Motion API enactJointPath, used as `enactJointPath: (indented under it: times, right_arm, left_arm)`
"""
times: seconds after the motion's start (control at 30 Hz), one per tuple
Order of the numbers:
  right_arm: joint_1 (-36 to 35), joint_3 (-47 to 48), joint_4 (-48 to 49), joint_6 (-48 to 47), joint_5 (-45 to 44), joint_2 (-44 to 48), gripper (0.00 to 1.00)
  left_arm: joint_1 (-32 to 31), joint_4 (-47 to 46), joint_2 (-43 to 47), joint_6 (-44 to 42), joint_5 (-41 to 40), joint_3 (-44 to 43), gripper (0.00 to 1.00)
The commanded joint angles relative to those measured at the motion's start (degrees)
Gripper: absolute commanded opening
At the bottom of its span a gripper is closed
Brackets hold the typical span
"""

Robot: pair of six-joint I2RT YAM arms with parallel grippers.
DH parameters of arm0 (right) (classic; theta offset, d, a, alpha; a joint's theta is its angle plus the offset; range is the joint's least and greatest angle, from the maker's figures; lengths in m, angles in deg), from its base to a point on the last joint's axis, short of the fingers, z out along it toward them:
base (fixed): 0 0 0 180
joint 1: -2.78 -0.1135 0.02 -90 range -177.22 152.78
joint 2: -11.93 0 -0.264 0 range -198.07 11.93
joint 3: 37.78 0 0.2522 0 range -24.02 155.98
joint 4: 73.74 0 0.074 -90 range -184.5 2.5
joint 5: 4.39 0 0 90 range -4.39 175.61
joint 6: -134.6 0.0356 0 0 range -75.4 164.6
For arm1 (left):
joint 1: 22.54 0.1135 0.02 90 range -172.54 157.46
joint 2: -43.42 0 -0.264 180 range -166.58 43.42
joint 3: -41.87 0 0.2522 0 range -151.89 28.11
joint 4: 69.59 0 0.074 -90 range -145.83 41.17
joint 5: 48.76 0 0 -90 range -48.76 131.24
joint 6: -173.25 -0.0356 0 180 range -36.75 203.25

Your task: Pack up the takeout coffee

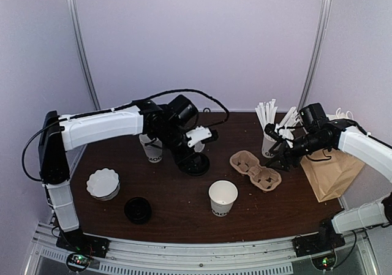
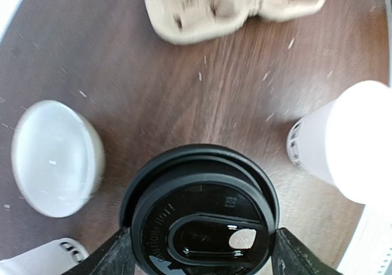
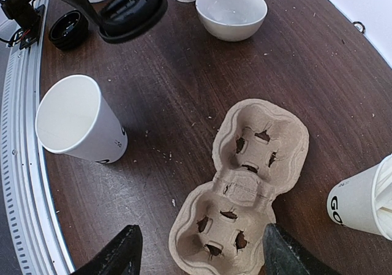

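My left gripper is shut on a black plastic lid, its fingers pressed on both sides of the rim, well above the table. No cup body shows under the lid, so the lidded coffee cup is not in view as such. The lid also shows in the right wrist view. A white printed cup stands behind my left arm, its top hidden. My right gripper is open, its fingers in the air well above a cardboard cup carrier. It also shows in the top view.
A lidless white printed cup stands front centre. A second black lid and a fluted white bowl lie front left. A plain white bowl sits beyond the held lid. A cup of white sticks and a brown paper bag stand at the right.
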Motion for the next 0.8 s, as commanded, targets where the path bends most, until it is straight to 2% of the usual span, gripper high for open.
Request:
enactJointPath:
  times: [0.0, 0.13, 0.37, 0.77]
  right_arm:
    - [0.24, -0.41, -0.04, -0.57, -0.19, 1.12, 0.71]
    - [0.25, -0.36, -0.17, -0.32, -0.07, 1.09, 0.71]
    - [0.21, -0.41, -0.03, -0.40, -0.10, 1.43, 0.71]
    - [0.21, -0.62, -0.06, -0.57, -0.31, 1.93, 0.71]
  left_arm:
    - [-2.12, 2.04, 4.86, 0.83, 3.78, -4.66, 0.78]
    - [-6.07, 2.78, 4.61, 0.75, 6.34, -6.45, 0.78]
    - [-10.78, 5.32, 0.30, 0.32, 5.06, -8.71, 0.78]
    - [-11.61, 5.61, -3.82, 0.67, 6.16, -10.25, 0.78]
